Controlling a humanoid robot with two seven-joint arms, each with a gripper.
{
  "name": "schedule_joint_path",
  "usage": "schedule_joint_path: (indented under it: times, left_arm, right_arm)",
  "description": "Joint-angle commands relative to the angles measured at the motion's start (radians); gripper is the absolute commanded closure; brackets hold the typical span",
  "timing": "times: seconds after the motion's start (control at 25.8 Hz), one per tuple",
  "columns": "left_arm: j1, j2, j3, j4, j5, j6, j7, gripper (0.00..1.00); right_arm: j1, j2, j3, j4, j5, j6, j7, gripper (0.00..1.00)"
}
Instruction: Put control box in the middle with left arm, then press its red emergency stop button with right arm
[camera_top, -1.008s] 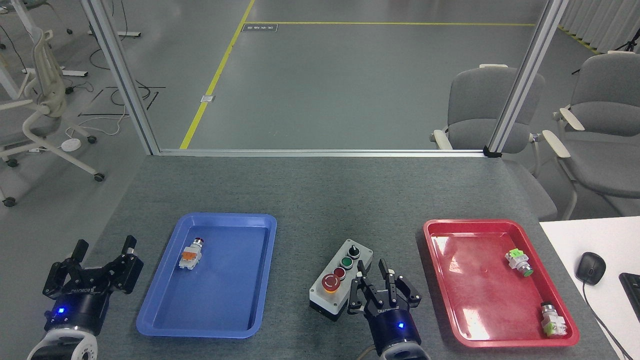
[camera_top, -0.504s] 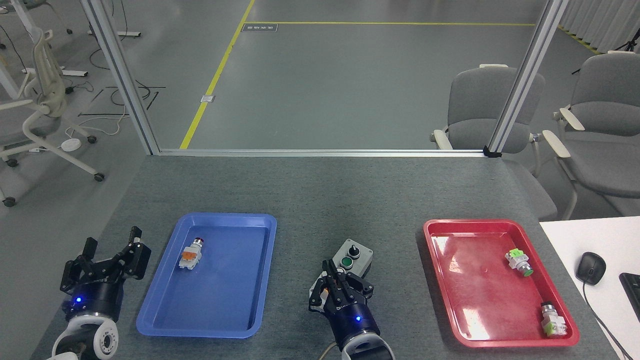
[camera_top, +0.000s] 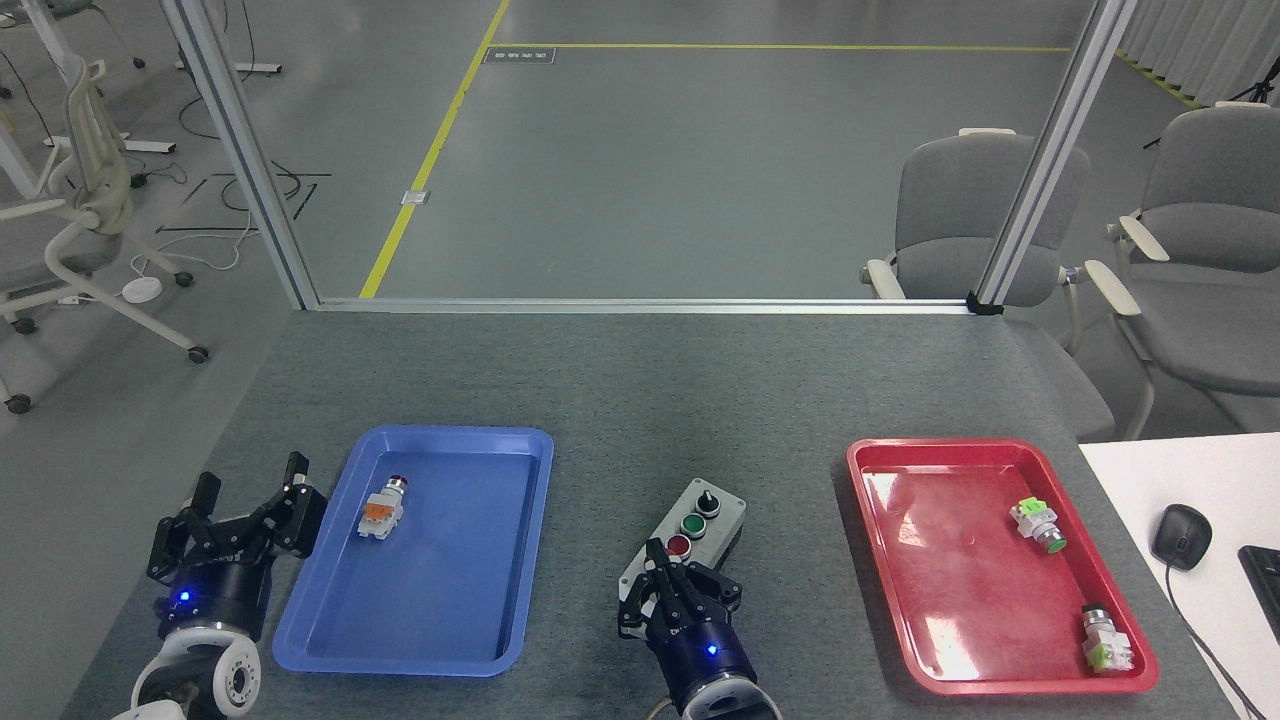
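Since a moment ago my right gripper (camera_top: 668, 581) has pulled back a little toward me along the box (camera_top: 690, 545), so the small red button (camera_top: 678, 545) shows again beyond my fingertips, while the e-stop stays hidden under my fingers. A second ago I was off to the box's right with the big red cap in plain sight; now I sit over its near end. My left gripper (camera_top: 250, 500) has crept up and to the right and now stands just beside the near left rim of the blue tray (camera_top: 470, 660).

My right arm comes in from the bottom edge, wrist low, its blue light toward me, fingers (camera_top: 655, 560) pointing away and drawn close together over the box's near end. I cannot tell whether they press the cap. They hold nothing. My left arm rises from the bottom left corner, fingers (camera_top: 207, 494) spread wide, empty, clear of the tray.

The box lies on the bare table (camera_top: 640, 400) between the blue tray and the red tray (camera_top: 870, 560), slanted, black knob (camera_top: 707, 499) at the far end, green button (camera_top: 693, 524) next.

The white-and-orange unit (camera_top: 382, 510) lies in the blue tray's far left part.
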Motion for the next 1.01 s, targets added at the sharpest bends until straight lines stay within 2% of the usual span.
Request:
schedule_joint_path:
  times: [0.0,0.12,0.5,0.58,0.81,0.97]
  left_arm:
    - [-0.001,0.003,0.000,0.001,-0.008,0.000,-0.001,0.01]
    - [0.000,-0.001,0.000,0.000,-0.011,0.000,-0.001,0.01]
    - [0.034,-0.121,-0.046,0.033,-0.069,0.017,0.036,0.01]
    - [0.034,-0.132,-0.060,0.042,-0.115,0.043,0.027,0.01]
    - [0.034,-0.133,-0.061,0.041,-0.107,0.046,0.019,0.01]
    - [0.034,-0.133,-0.061,0.042,-0.107,0.046,0.019,0.01]
  right_arm:
    - [0.002,-0.005,0.000,0.005,0.000,-0.001,0.013,0.92]
    - [0.004,-0.006,0.000,0.005,0.001,-0.001,0.015,1.00]
    - [0.012,-0.014,-0.002,0.003,0.001,0.006,0.016,1.00]
    - [0.021,-0.019,-0.009,-0.021,0.001,0.014,0.011,1.00]
    - [0.082,-0.057,-0.095,-0.186,0.001,0.003,0.002,1.00]
    - [0.114,-0.105,-0.172,-0.227,0.001,-0.005,-0.001,1.00]
